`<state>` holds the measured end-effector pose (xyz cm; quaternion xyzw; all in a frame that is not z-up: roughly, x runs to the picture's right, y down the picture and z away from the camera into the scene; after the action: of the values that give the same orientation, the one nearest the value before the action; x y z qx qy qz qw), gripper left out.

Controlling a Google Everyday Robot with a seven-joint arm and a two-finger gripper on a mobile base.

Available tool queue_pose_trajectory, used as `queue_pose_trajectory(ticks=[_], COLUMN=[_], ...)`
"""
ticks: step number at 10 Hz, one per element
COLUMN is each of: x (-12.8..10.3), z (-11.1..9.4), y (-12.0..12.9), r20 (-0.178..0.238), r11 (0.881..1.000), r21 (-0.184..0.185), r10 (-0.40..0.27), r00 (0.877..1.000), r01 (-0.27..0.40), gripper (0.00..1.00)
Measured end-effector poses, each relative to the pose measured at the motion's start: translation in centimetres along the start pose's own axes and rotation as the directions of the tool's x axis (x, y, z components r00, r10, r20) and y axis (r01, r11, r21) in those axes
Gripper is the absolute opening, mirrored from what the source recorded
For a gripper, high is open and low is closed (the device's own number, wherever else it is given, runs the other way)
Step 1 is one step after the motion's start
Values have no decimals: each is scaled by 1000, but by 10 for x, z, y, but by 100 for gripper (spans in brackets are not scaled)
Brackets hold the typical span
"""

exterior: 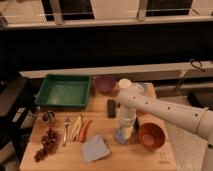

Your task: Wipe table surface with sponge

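My gripper sits on the sponge, 9 o'clock of the bowl. Grip state: can't tell. Judging the table surface wipe barely started, most of it left.

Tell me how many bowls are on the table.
2: a purple bowl at the back beside the green tray, and a red-brown bowl near the front, beside the end effector at the sponge. The arm may hide more.

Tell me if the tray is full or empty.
Empty: the tray shows only bare green floor. The gripper is down at the sponge, beside the red bowl.
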<state>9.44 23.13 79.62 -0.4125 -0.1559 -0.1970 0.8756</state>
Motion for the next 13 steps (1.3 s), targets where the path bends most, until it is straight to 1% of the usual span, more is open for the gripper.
queue_pose_trajectory(ticks=[1, 2, 4, 5, 6, 7, 9, 10, 11, 13], x=[-10, -28, -54, -61, -63, -65, -71, -72, -71, -54], z=[1, 3, 8, 9, 12, 14, 23, 25, 26, 27], y=[-5, -8, -10, -6, -2, 6, 31, 36, 39, 55], r20=[14, 33, 62, 76, 90, 103, 133, 145, 143, 123], r11=[1000, 998, 994, 990, 990, 991, 995, 996, 998, 999], r21=[1, 6, 20, 21, 17, 10, -9, -14, -21, -42], r10=[-27, -59, -113, -141, -143, -131, -95, -82, -59, -5], r00=[1000, 998, 992, 987, 986, 986, 987, 986, 988, 992], r01=[27, 59, 112, 140, 142, 130, 97, 85, 62, 10], gripper=[0, 0, 0, 0, 0, 0, 0, 0, 0, 0])
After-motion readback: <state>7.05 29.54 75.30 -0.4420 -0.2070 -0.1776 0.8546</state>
